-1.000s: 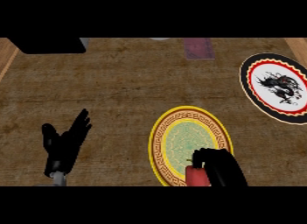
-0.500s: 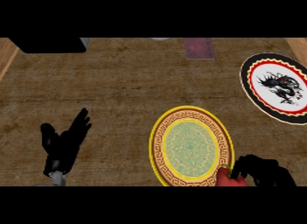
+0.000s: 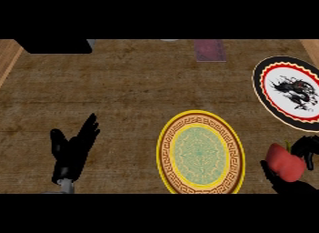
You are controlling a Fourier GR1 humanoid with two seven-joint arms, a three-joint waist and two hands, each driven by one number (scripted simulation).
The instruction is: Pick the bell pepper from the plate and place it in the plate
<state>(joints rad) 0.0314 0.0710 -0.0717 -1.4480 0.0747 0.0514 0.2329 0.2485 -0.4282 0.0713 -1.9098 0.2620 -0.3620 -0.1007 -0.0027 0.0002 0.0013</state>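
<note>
Since the earlier frames the right hand [image 3: 297, 175] has moved off the yellow-rimmed plate [image 3: 201, 153] to the right and risen, and the bell pepper [image 3: 286, 163] has come away with it; the plate's green centre is now bare. The right hand sits at the lower right of the view, black fingers [image 3: 312, 146] and thumb curled round the pepper from behind and below, holding it above the counter [image 3: 122, 95] in the gap between the two plates. The pepper is red, smooth and rounded, with a small dark stem at its top. The left hand [image 3: 71, 150] rests at the lower left, unchanged, fingers straight and pointing up and to the right, holding nothing. The yellow-rimmed plate is oval in this view, with a brown patterned band inside its rim. The second plate [image 3: 292, 93], at the upper right, has a black rim, a red ring and a white centre bearing a dark figure. The counter is brown with a coarse grain.
</note>
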